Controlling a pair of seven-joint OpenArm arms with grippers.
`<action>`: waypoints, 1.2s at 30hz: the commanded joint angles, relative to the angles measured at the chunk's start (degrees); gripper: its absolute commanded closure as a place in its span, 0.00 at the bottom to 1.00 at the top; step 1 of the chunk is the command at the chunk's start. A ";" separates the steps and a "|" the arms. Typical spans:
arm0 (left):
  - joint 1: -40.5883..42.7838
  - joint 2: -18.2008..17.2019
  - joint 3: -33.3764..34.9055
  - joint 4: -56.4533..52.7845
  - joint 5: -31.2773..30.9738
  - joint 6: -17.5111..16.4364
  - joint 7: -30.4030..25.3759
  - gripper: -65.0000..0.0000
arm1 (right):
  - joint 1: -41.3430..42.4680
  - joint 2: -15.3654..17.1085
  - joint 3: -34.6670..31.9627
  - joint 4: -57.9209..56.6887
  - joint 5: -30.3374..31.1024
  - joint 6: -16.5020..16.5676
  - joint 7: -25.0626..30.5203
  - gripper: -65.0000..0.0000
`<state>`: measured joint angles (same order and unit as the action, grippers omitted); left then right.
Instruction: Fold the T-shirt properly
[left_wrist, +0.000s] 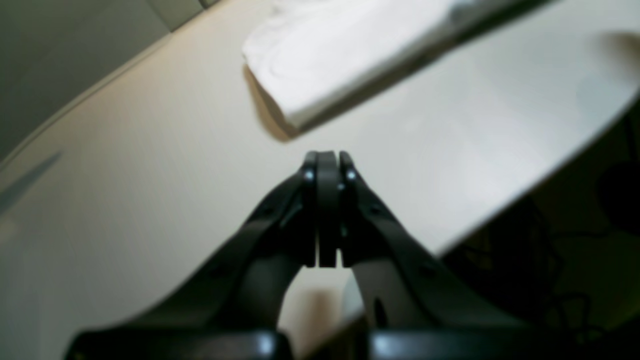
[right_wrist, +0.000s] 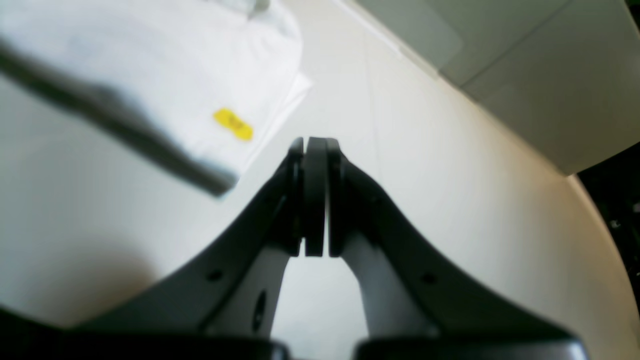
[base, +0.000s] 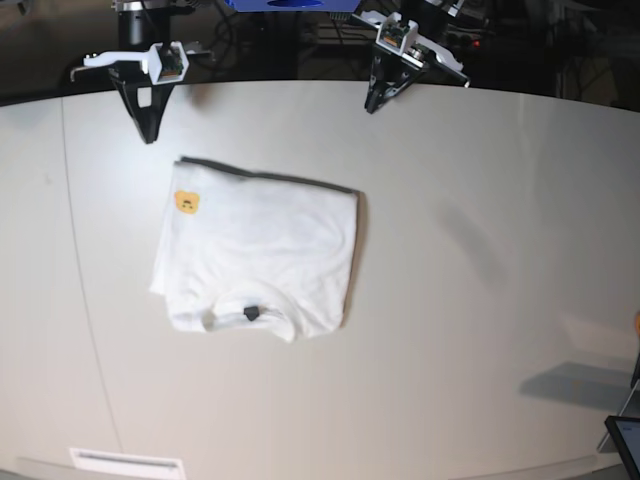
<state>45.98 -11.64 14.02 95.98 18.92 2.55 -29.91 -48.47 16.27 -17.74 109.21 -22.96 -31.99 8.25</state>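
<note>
The white T-shirt (base: 260, 250) lies folded into a rough rectangle on the table, plain side up, with a small orange patch (base: 186, 203) near its far left corner and the collar at its near edge. The print is hidden. The shirt also shows in the left wrist view (left_wrist: 345, 55) and in the right wrist view (right_wrist: 165, 65), where the patch (right_wrist: 233, 124) looks yellow. My left gripper (base: 372, 104) is shut and empty above the table's far edge, right of the shirt. My right gripper (base: 149, 135) is shut and empty beyond the shirt's far left corner. The closed fingertips show in the wrist views, left (left_wrist: 328, 156) and right (right_wrist: 315, 142).
The pale table (base: 480, 300) curves along its far edge, with dark floor, cables and stands beyond. A white label (base: 127, 463) sits at the near left edge. A dark object (base: 625, 440) pokes in at the near right corner.
</note>
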 joint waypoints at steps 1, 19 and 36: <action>1.54 -0.19 0.09 -0.73 0.56 0.40 -3.72 1.00 | -1.33 0.21 0.20 0.90 -1.00 -1.99 1.73 1.00; 6.29 1.57 0.09 -20.16 6.71 4.97 -9.96 1.00 | -8.54 -1.55 -0.42 -10.00 4.81 -8.01 -10.32 1.00; -27.29 13.79 -0.79 -82.40 6.18 4.88 10.09 1.00 | 31.19 -7.44 -9.65 -84.46 20.19 15.68 -10.23 0.99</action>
<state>18.11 1.93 13.26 12.91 25.19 7.16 -18.76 -16.45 8.40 -27.38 23.86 -2.66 -15.20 -1.67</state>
